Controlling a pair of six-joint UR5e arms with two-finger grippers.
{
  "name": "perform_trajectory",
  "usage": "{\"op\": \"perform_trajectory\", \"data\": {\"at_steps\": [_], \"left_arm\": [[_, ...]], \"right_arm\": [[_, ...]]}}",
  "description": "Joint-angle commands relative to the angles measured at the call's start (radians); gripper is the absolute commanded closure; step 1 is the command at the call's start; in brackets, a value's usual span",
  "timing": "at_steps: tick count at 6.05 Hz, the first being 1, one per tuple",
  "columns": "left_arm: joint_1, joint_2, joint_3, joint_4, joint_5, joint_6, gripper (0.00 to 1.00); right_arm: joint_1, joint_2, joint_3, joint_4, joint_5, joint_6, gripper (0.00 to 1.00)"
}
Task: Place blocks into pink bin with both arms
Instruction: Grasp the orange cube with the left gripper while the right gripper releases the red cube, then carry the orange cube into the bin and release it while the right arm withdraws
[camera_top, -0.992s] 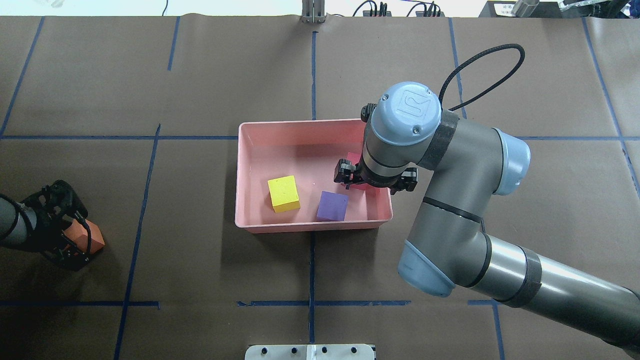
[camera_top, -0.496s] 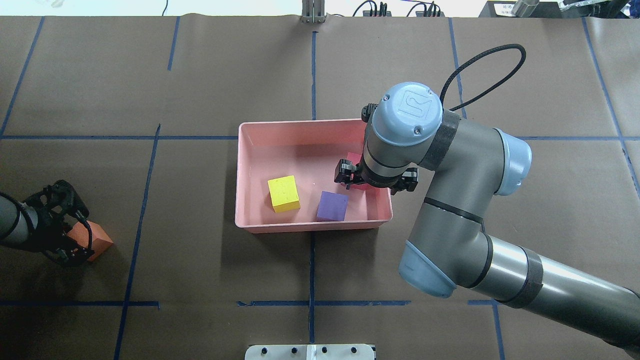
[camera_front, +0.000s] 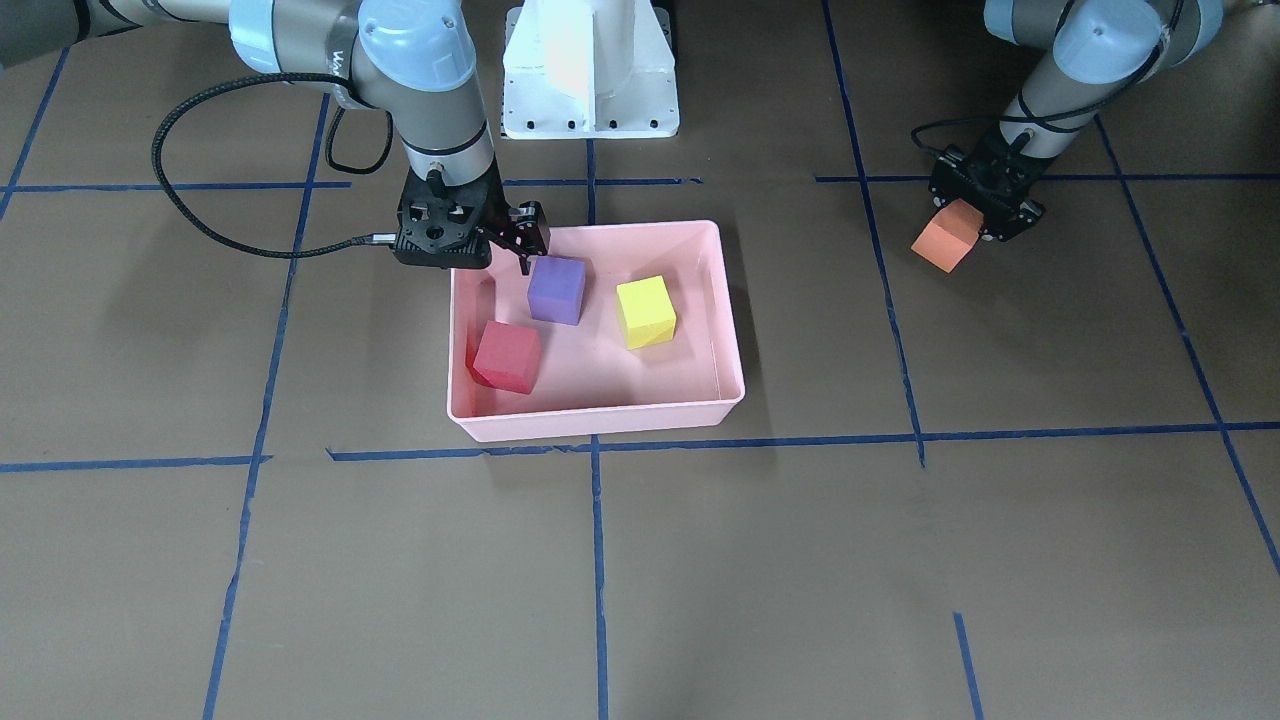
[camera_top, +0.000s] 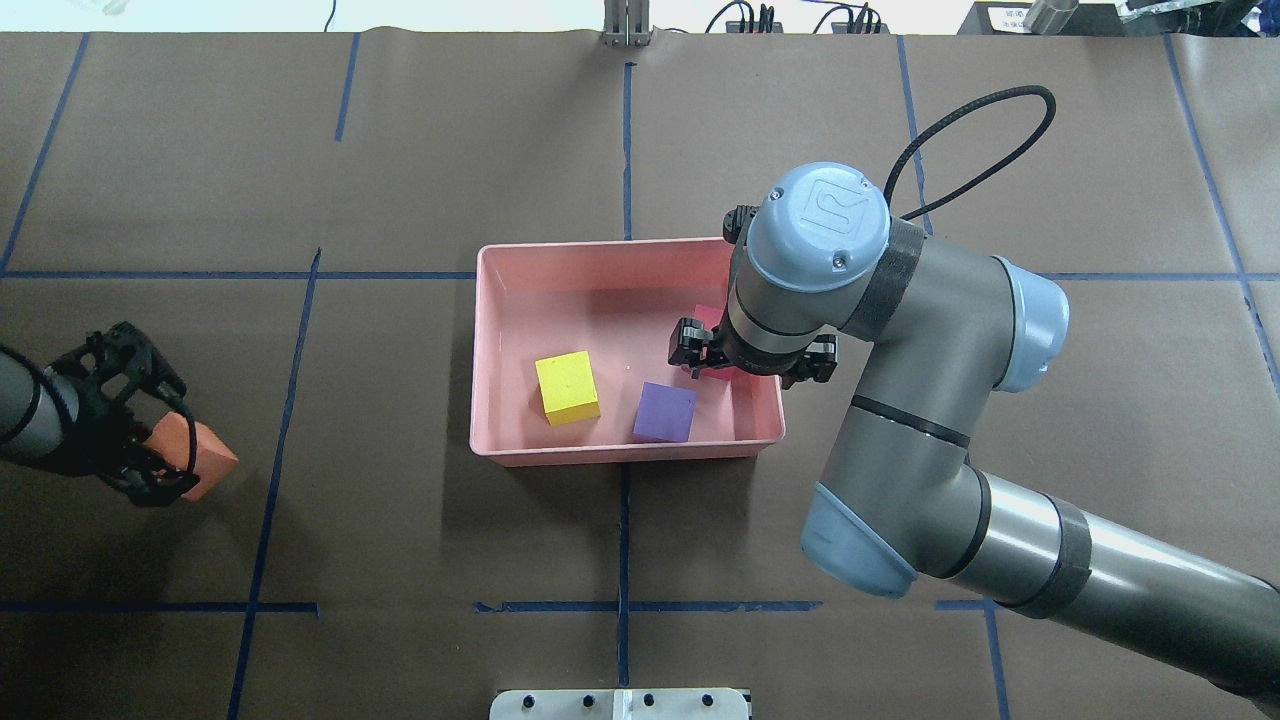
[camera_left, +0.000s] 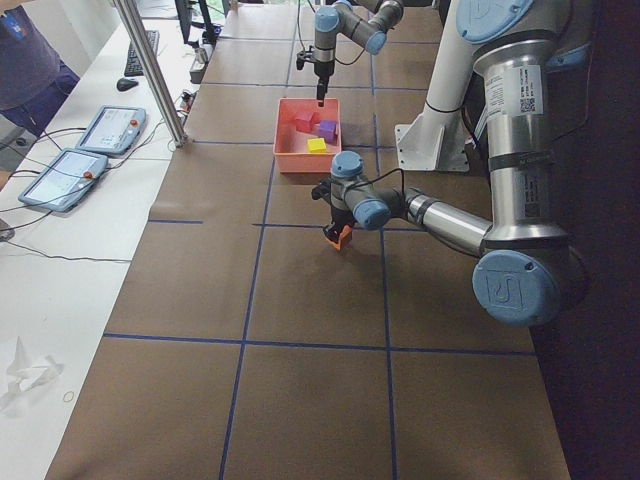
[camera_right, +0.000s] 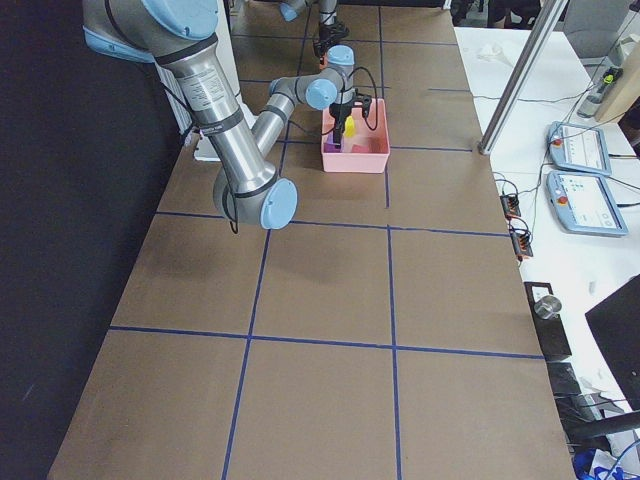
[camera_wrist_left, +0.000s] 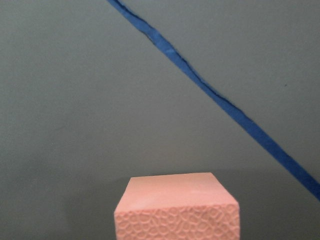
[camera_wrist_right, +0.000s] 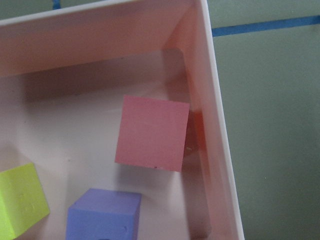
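A: Bin?
B: Pink bin (camera_front: 600, 425) mid-surface (camera_front: 800, 560), long side across the robot's front. Three blocks lie loose in it.
A: Which?
B: Red block (camera_front: 507, 356) just beside the wall on the robot's right. Purple block (camera_front: 556, 290) nearer the robot, close to that side wall. Yellow-green block (camera_front: 645, 311) about mid-bin, beside the purple one. None of them touch each other.
A: Right pincer?
B: Right pincer (camera_front: 470, 245) points down over the bin's corner on the robot's right, near side. Jaws spread, nothing in them. The red block sits below it on the bin floor, free; the right wrist view shows it flat beside the wall.
A: Left pincer?
B: Left pincer (camera_front: 968, 222) is clamped onto the orange block (camera_front: 945, 243), well apart from the bin, out on the robot's left. The block pokes out past the fingertips toward the bin side.
A: Lifted or down?
B: Lifted. The left wrist view shows only the block's top edge, brown surface and a blue tape line (camera_wrist_left: 225, 105) crossing diagonally behind it.
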Motion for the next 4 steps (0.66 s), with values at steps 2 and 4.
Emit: {"op": "perform_trajectory", "data": {"at_steps": [2,4], "left_arm": [[-0.015,-0.502,-0.064,0.559,-0.003,-0.328,0.91],[0.007,-0.765,0.121,0.573,-0.003,-0.66,0.83]], "right_arm": [[0.1,-0.069,0.074,-0.001,0.065,-0.183,0.0],[0.273,-0.166,0.077,-0.001,0.179,-0.476,0.0]]}}
